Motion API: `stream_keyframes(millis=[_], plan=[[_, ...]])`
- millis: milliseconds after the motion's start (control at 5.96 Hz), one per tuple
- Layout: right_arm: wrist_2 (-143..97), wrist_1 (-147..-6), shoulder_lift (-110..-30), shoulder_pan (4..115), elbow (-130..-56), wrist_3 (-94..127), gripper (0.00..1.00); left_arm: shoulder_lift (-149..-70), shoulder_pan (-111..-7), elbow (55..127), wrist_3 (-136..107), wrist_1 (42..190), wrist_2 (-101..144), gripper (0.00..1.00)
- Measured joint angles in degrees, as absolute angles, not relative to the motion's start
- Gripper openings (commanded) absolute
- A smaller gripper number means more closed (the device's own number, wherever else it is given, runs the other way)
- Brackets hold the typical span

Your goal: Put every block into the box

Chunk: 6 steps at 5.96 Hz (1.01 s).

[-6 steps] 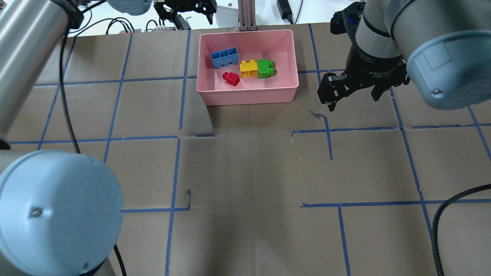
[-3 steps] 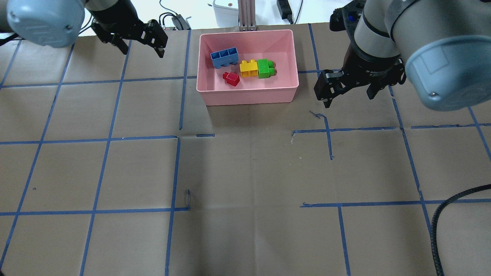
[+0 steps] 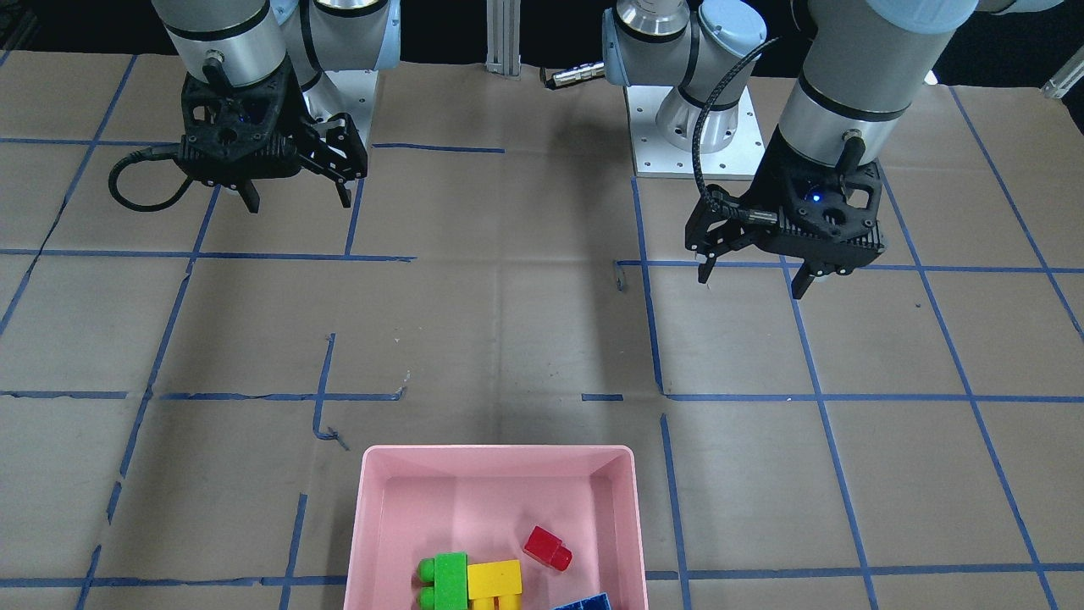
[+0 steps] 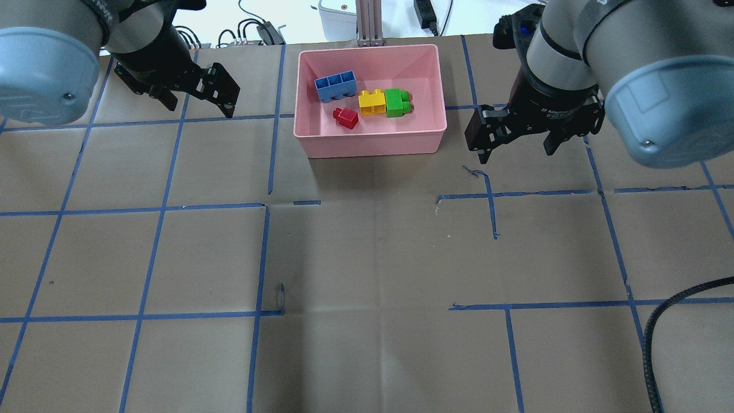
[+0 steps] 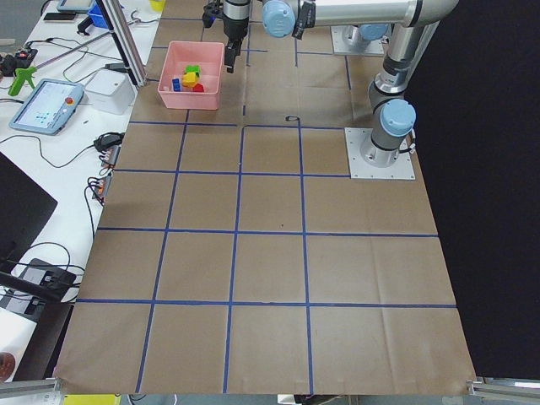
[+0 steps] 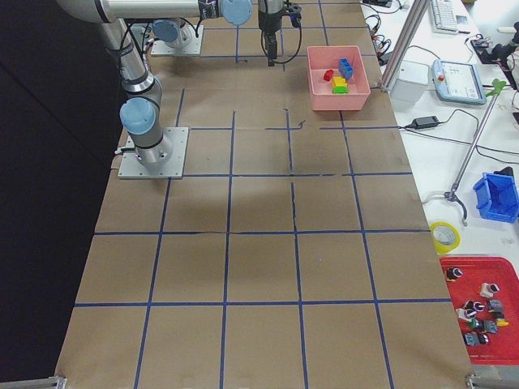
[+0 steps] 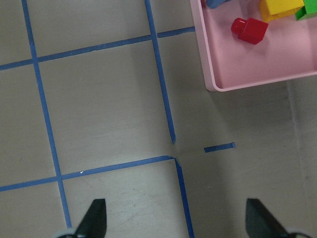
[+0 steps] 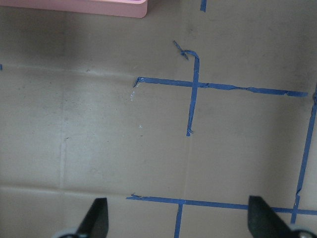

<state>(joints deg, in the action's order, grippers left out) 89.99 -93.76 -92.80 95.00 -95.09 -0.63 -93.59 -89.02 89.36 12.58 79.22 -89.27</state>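
The pink box [image 4: 370, 146] stands at the far middle of the table. In it lie the blue block [image 4: 336, 86], the yellow block [image 4: 371, 102], the green block [image 4: 397, 102] touching the yellow one, and the red block [image 4: 346, 117]. My left gripper [image 4: 200, 108] is open and empty, above the table left of the box. My right gripper [image 4: 515, 150] is open and empty, just right of the box's near right corner. The left wrist view shows the box corner [image 7: 213, 74] and the red block [image 7: 250, 30]. The right wrist view shows the box edge [image 8: 99, 7].
Brown paper with a blue tape grid [image 4: 264, 206] covers the table. An aluminium post [image 4: 367, 23] and cables stand just beyond the far edge behind the box. A black cable [image 4: 676, 321] hangs at the near right.
My left gripper has swung from behind the far edge to the left of the box and nearer to me. My right gripper has shifted slightly toward the box. The blocks have not moved.
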Motion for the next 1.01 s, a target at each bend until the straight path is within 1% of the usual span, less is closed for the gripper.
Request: stream_keyframes(millis=[504, 1007], plan=[[90.23, -94.43, -92.69, 95.01, -95.14, -0.84, 1.0, -91.64, -89.12, 89.93, 13.16, 79.79, -89.23, 0.99], [90.38, -94.68, -92.11, 95.01, -95.18, -1.13, 1.0, -91.45, -88.65, 88.54, 12.17, 84.0, -89.16, 0.99]])
